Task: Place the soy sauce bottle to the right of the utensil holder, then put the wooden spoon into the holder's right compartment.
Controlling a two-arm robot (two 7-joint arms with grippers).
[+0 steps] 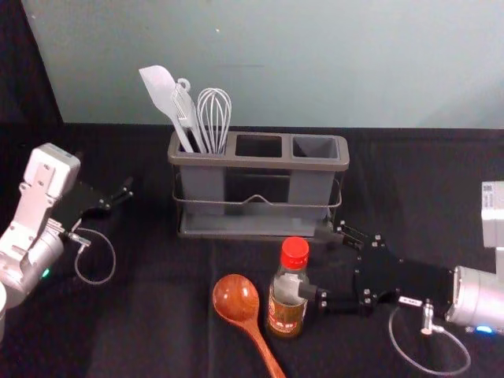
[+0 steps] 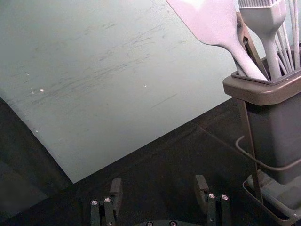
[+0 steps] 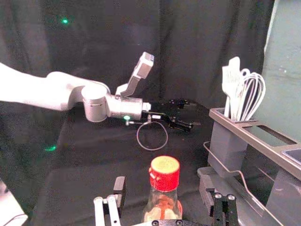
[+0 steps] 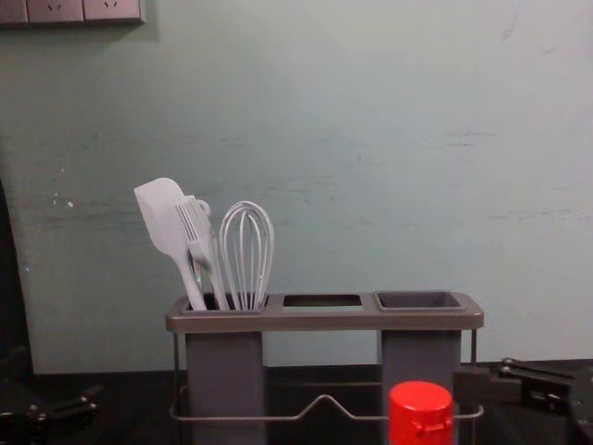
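Observation:
My right gripper (image 1: 316, 263) stands open just right of the soy sauce bottle (image 1: 287, 295), which is upright with a red cap. In the right wrist view the bottle (image 3: 163, 188) shows between the spread fingers of my right gripper (image 3: 162, 187), not gripped. The wooden spoon (image 1: 236, 299) lies left of the bottle, bowl toward the grey utensil holder (image 1: 260, 163). White utensils (image 1: 189, 114) stand in the holder's left compartment; its right compartment (image 4: 419, 300) is empty. My left gripper (image 1: 118, 197) is parked left of the holder; its own view shows the gripper (image 2: 159, 187) open.
The holder's wire rail (image 4: 322, 400) runs across its front. A pale wall (image 1: 315, 63) rises behind the table, which is covered with black cloth (image 1: 157, 315). Wall sockets (image 4: 69, 11) are at the chest view's upper left.

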